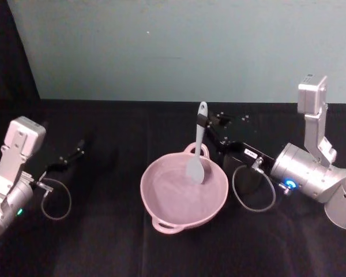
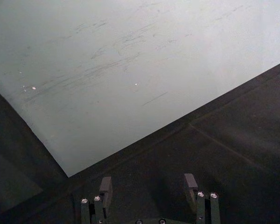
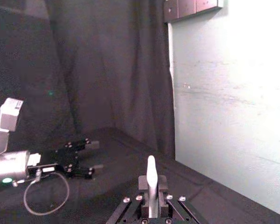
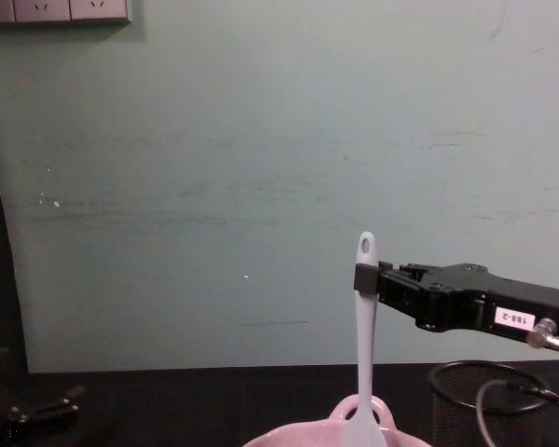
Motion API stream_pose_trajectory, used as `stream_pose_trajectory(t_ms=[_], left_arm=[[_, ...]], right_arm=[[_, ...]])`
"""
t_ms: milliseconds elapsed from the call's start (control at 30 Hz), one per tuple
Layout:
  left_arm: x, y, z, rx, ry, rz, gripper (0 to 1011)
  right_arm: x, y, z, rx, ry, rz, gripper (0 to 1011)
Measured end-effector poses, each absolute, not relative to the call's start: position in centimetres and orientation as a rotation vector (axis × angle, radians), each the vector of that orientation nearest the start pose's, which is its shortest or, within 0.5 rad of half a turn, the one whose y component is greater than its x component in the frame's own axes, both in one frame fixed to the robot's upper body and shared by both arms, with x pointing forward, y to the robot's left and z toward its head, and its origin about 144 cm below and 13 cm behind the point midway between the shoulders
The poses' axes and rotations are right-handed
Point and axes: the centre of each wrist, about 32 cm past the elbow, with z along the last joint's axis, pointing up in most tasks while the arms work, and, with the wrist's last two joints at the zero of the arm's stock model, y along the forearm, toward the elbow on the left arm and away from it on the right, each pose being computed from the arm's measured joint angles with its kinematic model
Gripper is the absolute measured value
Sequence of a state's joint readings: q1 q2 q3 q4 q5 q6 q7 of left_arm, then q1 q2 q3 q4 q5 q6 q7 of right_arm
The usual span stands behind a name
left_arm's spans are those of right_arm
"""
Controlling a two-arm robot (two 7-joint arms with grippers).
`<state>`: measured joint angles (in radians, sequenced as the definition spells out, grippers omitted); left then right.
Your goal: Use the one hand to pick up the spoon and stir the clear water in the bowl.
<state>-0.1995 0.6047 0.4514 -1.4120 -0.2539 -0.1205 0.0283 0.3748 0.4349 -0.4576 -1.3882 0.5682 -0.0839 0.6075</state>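
The pale pink bowl sits at the middle of the black table, and its loop handle shows in the chest view. The white spoon stands nearly upright, with its flat head down inside the bowl. My right gripper reaches in from the right and is shut on the spoon's upper handle, just below the hole. It also appears in the chest view and the right wrist view, where the spoon pokes up between the fingers. My left gripper is open and parked at the far left.
A black wire-mesh cup stands right of the bowl, under my right arm. A cable loop hangs from the right wrist and another from the left. A pale wall closes off the table's far edge.
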Motion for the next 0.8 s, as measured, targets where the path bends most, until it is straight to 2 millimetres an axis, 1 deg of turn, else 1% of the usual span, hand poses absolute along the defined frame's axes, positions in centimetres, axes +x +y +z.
stream_pose_trajectory(t_ms=[233, 300, 500, 633, 667, 800], left_arm=[[48.9, 31.0, 114.0, 0.305, -0.285, 1.248, 1005], [48.9, 31.0, 114.0, 0.304, -0.285, 1.248, 1005], [48.9, 31.0, 114.0, 0.304, -0.285, 1.248, 1005], [48.9, 31.0, 114.0, 0.304, -0.285, 1.248, 1005], [48.9, 31.0, 114.0, 0.305, -0.285, 1.248, 1005], [48.9, 31.0, 114.0, 0.304, -0.285, 1.248, 1005]], right_arm=[[52.9, -24.6, 119.3, 0.05, -0.055, -0.612, 121], [52.3, -24.1, 119.4, 0.05, -0.051, -0.589, 121], [51.5, -23.0, 119.4, 0.061, -0.035, -0.54, 121], [51.4, -21.9, 119.2, 0.073, -0.022, -0.515, 121], [51.4, -21.9, 119.2, 0.073, -0.022, -0.515, 120], [52.0, -21.2, 119.0, 0.084, -0.018, -0.513, 121]])
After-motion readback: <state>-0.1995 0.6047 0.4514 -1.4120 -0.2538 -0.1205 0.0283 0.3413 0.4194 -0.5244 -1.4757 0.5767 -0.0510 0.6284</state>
